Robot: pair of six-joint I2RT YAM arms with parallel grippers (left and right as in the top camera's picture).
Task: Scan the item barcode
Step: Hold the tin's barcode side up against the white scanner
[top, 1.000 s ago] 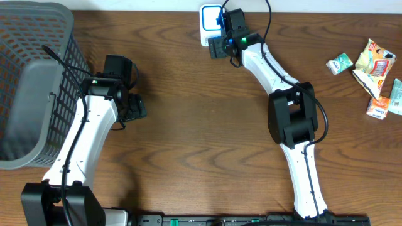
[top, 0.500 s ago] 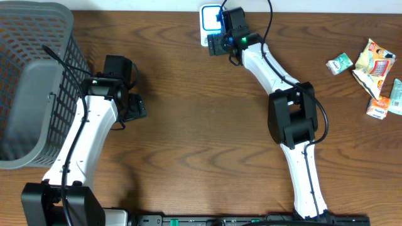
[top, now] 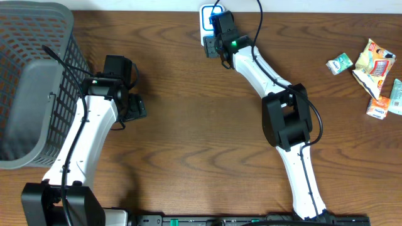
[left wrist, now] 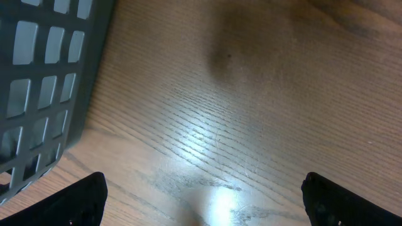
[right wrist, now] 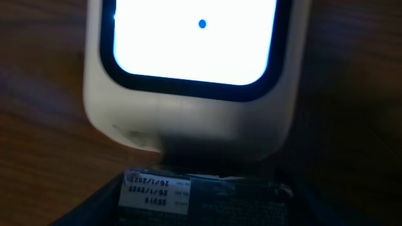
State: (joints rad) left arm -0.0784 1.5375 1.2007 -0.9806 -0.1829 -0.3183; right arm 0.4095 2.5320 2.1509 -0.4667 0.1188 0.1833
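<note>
The item is a dark packet (right wrist: 251,201) with a white date label (right wrist: 154,191), and it fills the bottom of the right wrist view. It sits just below the white scanner (right wrist: 188,119), whose screen (right wrist: 195,37) glows bright. From overhead, my right gripper (top: 213,45) is at the far table edge, shut on the item, right against the scanner (top: 207,14). My left gripper (top: 134,107) hangs open and empty over bare wood beside the basket; its two black fingertips (left wrist: 75,201) stand wide apart.
A grey mesh basket (top: 31,81) takes up the far left, and its wall (left wrist: 44,81) shows in the left wrist view. Several snack packets (top: 370,63) lie at the right edge of the table.
My right gripper has moved left and towards the scanner with the dark item, and its jaws have narrowed. The left arm has not moved.
</note>
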